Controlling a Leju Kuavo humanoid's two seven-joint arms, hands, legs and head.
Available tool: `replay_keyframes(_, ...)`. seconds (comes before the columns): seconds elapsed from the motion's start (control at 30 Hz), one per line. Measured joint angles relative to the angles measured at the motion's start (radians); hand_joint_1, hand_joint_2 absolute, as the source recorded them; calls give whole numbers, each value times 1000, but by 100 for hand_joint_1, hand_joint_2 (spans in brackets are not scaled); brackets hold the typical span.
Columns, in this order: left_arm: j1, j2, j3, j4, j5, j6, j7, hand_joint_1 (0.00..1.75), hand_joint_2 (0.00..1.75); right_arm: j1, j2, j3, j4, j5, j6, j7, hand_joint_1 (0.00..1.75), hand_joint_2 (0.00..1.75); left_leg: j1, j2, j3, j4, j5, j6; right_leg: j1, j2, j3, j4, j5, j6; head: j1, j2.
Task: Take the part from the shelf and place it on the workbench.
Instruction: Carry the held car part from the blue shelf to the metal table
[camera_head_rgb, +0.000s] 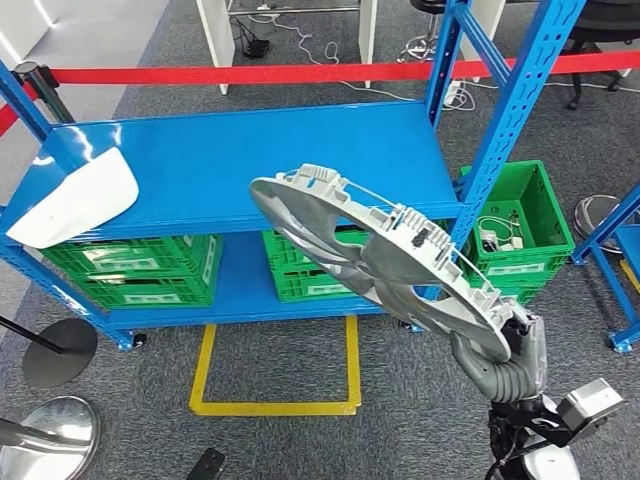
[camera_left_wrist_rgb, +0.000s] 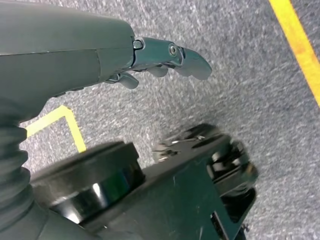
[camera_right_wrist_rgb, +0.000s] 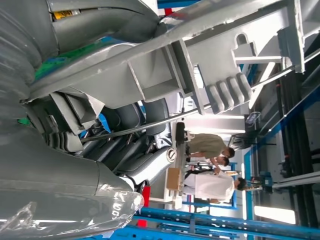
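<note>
From the head view I see my right hand (camera_head_rgb: 502, 365) low at the right, its grey fingers wrapped round the rim of the part (camera_head_rgb: 377, 255), a large grey-and-white ring-shaped moulding with ribs and clips on its upper face. The hand has a firm hold on that rim; the part is tilted, its far edge raised toward the shelf (camera_head_rgb: 226, 165) and its near edge down at the hand. It hangs in the air in front of the blue shelf, touching neither the shelf's top board nor the floor.

In the right wrist view the part (camera_right_wrist_rgb: 196, 55) crosses close over the hand (camera_right_wrist_rgb: 64, 165), its ribbed clips plain to see, with dark fingers (camera_right_wrist_rgb: 128, 145) curled under it.

My left hand (camera_left_wrist_rgb: 158, 60) hangs over the grey carpet (camera_left_wrist_rgb: 245, 90) beside a yellow floor line (camera_left_wrist_rgb: 298, 45). Its dark fingers lie nearly straight and slightly apart, and it holds nothing.

Green crates (camera_head_rgb: 132, 270) sit on the shelf's lower board, another green crate (camera_head_rgb: 521, 225) stands on the floor to the right. The crates carry pale labels, but I cannot read the writing. A white sheet (camera_head_rgb: 75, 200) lies over the shelf's left corner, and a red barrier tape (camera_head_rgb: 264, 73) runs behind.
</note>
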Motion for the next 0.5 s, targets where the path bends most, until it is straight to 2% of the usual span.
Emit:
replay_keyframes(0.03,0,-1,0,0,0,0,-1,0,175,1,0,0,0,0,0,0,175,175,0,0,1,27,-1,0,1,0,-11,0,8,0,0,0)
replay_keyframes(0.07,0,-2,0,0,0,0,-2,0,175,2,0,0,0,0,0,0,175,175,0,0,18,20,16,2,2,0,-22,0,17,1,0,0)
replay_keyframes(0.1,-1,-2,0,0,0,0,-2,0,175,3,0,0,0,1,1,0,175,175,0,0,53,-23,45,5,3,0,-32,1,26,3,0,0)
replay_keyframes(0.13,-2,-2,0,0,0,0,-2,0,175,3,0,0,0,1,1,0,175,175,-1,0,100,-86,70,10,4,1,-40,1,34,5,0,0)
replay_keyframes(0.17,-4,-2,0,0,0,0,-2,0,175,3,0,0,-1,1,1,0,175,175,-2,0,151,-161,83,15,6,1,-47,2,41,8,0,0)
replay_keyframes(0.2,-7,-2,0,0,0,0,-3,0,175,2,0,-1,-1,1,1,0,175,175,-3,-1,193,-225,86,21,7,1,-53,2,49,12,1,0)
replay_keyframes(0.23,-9,-2,0,0,0,0,-3,0,175,2,0,-1,-2,1,1,0,175,175,-6,-1,216,-267,82,26,7,0,-57,2,58,17,1,0)
replay_keyframes(0.27,-10,-2,0,0,0,0,-3,0,175,2,0,-2,-3,1,1,0,175,175,-9,-2,224,-289,79,33,7,0,-61,0,67,22,2,0)
replay_keyframes(0.33,-7,-3,0,0,0,1,-3,0,175,4,0,-4,-3,1,1,0,175,175,-9,-1,211,-297,93,48,4,0,-69,-3,76,34,0,0)
replay_keyframes(0.37,-6,-3,0,0,0,1,-3,0,175,6,0,-5,-3,1,1,0,175,175,-7,1,203,-299,103,56,3,1,-79,11,56,40,2,0)
replay_keyframes(0.4,-5,-3,0,1,0,1,-3,0,175,8,0,-6,-3,1,1,0,175,175,-5,2,192,-301,114,63,3,1,-93,43,19,45,2,0)
replay_keyframes(0.47,-5,-3,0,1,0,2,-3,0,175,9,0,-6,-3,1,2,1,175,175,-5,3,169,-300,134,70,1,1,-126,164,-81,53,6,0)
replay_keyframes(0.5,-5,-4,0,1,0,2,-3,0,175,10,0,-6,-3,1,2,1,175,175,-5,3,156,-299,144,70,1,1,-137,229,-113,56,6,0)
